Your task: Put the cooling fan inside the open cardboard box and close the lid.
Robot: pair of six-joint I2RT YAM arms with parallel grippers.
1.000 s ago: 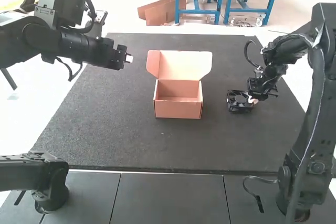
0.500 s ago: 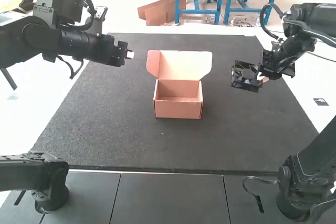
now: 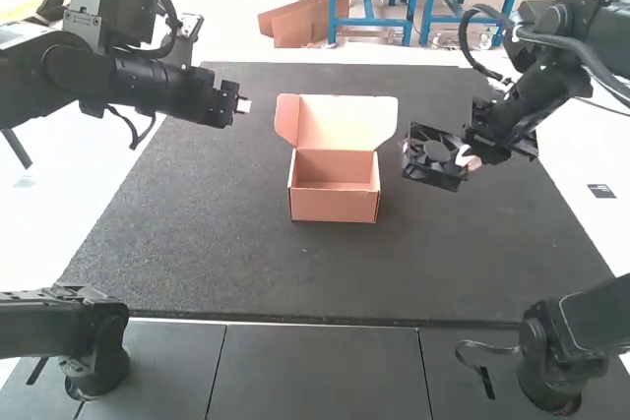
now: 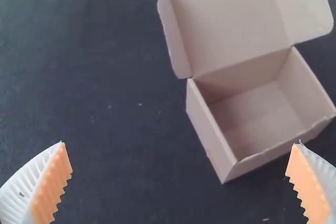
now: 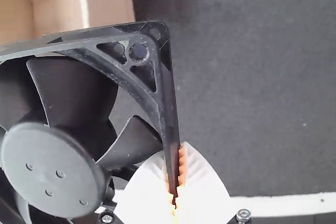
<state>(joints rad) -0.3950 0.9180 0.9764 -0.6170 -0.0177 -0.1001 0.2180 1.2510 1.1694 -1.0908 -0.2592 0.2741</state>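
R gripper [image 3: 470, 156], pinching fan [image 3: 430, 158], moved it closer to box [image 3: 335, 196]; L gripper [image 3: 239, 105] spread, unmoved.

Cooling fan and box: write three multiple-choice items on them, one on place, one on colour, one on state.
1. Where is the cooling fan relative to the cardboard box?
A. inside it
B. right of it, in the right jaws
C. behind it

2. What colour is the fan?
A. black
B. red
C. white

3. How is the box's lid?
A. shut
B. torn off
C. open, standing upright

Answers:
1 B, the high view shows the right jaws clamped on its frame beside the box.
2 A, its frame and blades are black.
3 C, the lid stands behind the box's bare inside.
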